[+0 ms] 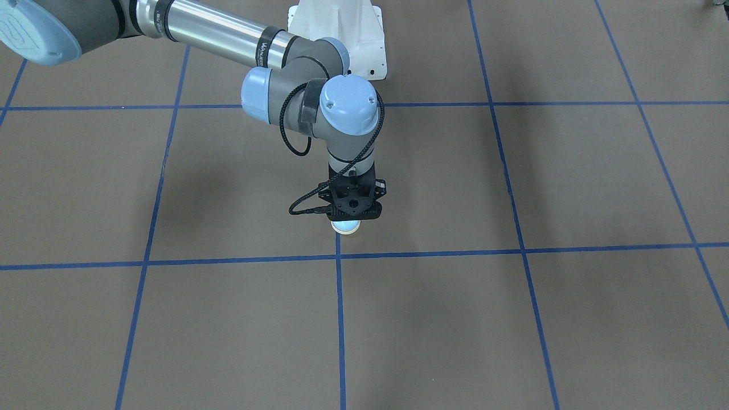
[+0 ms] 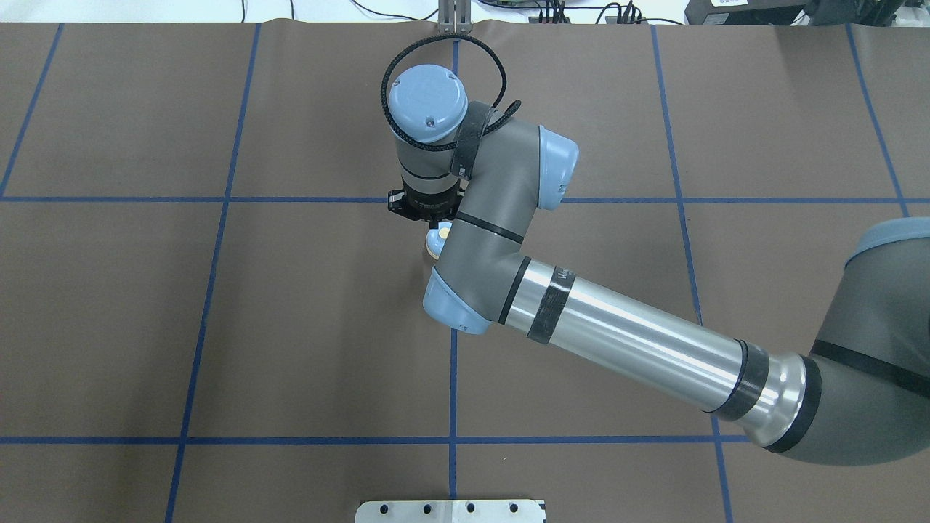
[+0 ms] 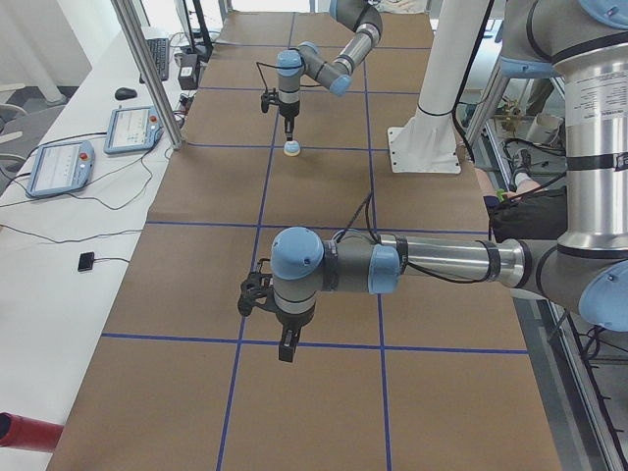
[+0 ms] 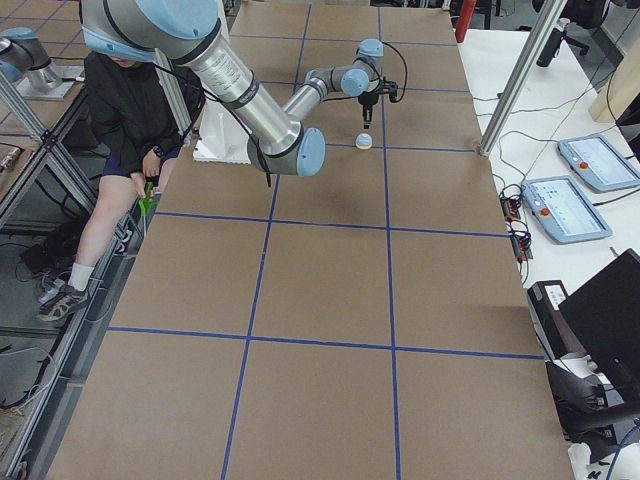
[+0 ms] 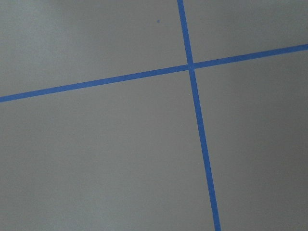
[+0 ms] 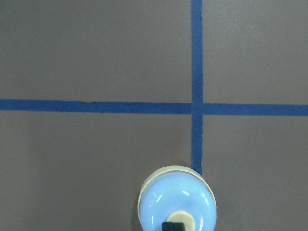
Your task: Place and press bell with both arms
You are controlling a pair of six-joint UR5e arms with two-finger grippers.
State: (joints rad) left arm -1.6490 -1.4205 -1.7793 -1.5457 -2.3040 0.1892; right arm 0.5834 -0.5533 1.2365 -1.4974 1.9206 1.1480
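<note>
The right claw point(image 6: 173, 226), closed, seems to touch the bell point(image 6: 163, 197) on its button.

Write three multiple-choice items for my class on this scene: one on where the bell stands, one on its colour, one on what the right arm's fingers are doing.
1. The bell stands: A) beside a crossing of blue tape lines; B) on a plate; C) at the table's edge.
2. Its dome is: A) red; B) black; C) light blue.
3. The right fingers are: A) clamped round the bell's base; B) down at its top button; C) far off.
Answers: 1 A, the right wrist view shows the crossing just beyond it; 2 C, pale blue over a cream ring; 3 B, their black tip shows at the cream button.
</note>
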